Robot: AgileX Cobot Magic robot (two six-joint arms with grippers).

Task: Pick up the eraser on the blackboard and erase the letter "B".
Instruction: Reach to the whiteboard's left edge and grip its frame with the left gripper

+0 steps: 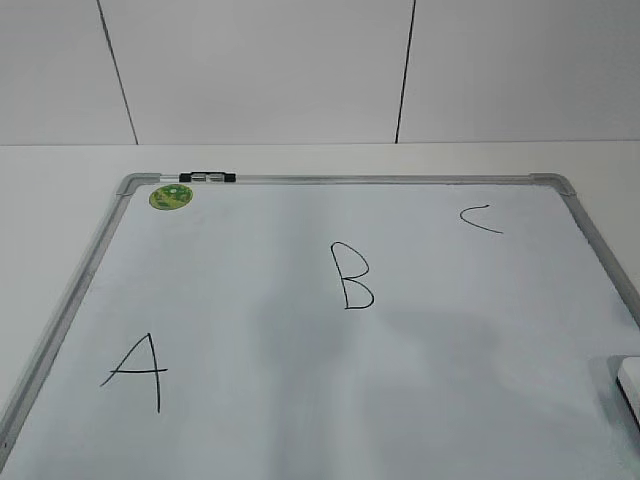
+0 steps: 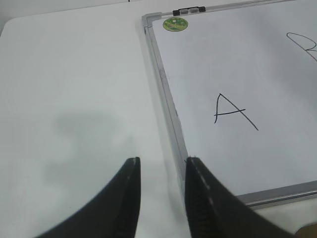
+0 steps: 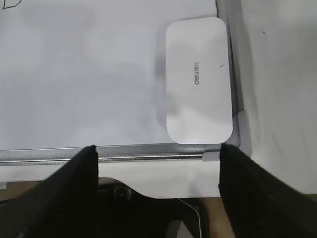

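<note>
1. The eraser [image 3: 199, 80] was a flat white block with rounded corners and faint grey lettering on its top face. It lay flat on the blackboard [image 1: 300, 400], in the corner by the grey frame; in the exterior view only its edge [image 1: 630, 385] showed at the right border.
2. The letter "B" [image 1: 352, 276] stood in thin black marker near the middle of the board, between the "A" [image 1: 138, 371] and the small "C" [image 1: 480, 218].
3. The right tool [image 3: 157, 158] hung above the board's near frame rail with its dark fingers spread wide, holding nothing.
4. The left tool [image 2: 161, 171] hovered over the white surface [image 2: 74, 99] just beside the board's left frame, its fingers a narrow gap apart and empty.
5. The eraser lay just beyond the right tool, within the span of its fingers but not touching them. It was well apart from the left tool.
</note>
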